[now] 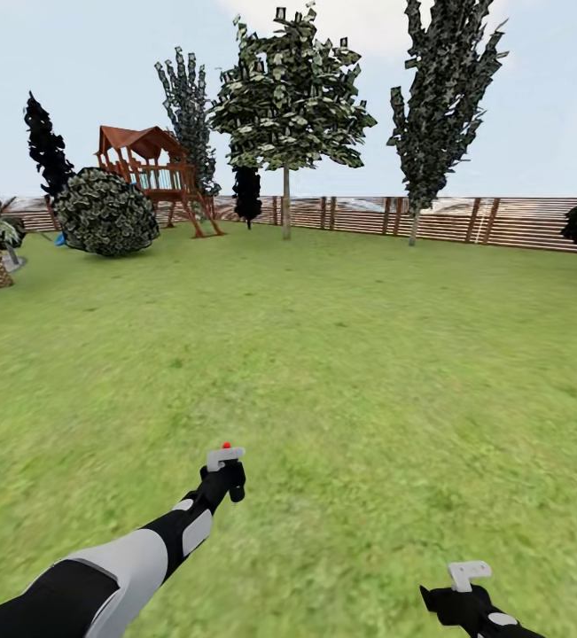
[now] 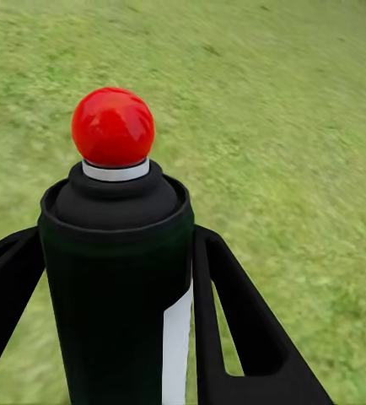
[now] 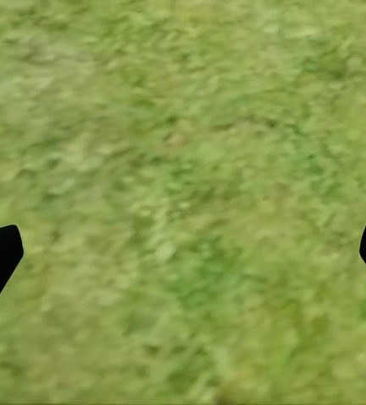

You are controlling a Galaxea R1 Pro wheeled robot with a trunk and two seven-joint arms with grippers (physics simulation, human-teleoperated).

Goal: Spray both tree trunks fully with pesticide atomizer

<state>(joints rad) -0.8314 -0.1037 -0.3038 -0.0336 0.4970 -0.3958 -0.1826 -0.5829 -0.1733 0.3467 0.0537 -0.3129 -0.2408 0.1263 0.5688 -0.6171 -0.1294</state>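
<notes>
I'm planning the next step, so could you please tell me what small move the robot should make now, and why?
Probably drive forward toward the leafy tree by the fence. The left tool already grips the spray bottle, its red knob on top, while the tree's trunk stands far off across the lawn, likely too far for spray to reach.

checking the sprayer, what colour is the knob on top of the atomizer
Bright red, atop the atomizer; clearest in the left wrist view.

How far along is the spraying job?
Pickup looks done: the left gripper holds the atomizer, red dot on top. The right gripper is open over grass. Spraying remains: the tree stands far off by the fence.
</notes>
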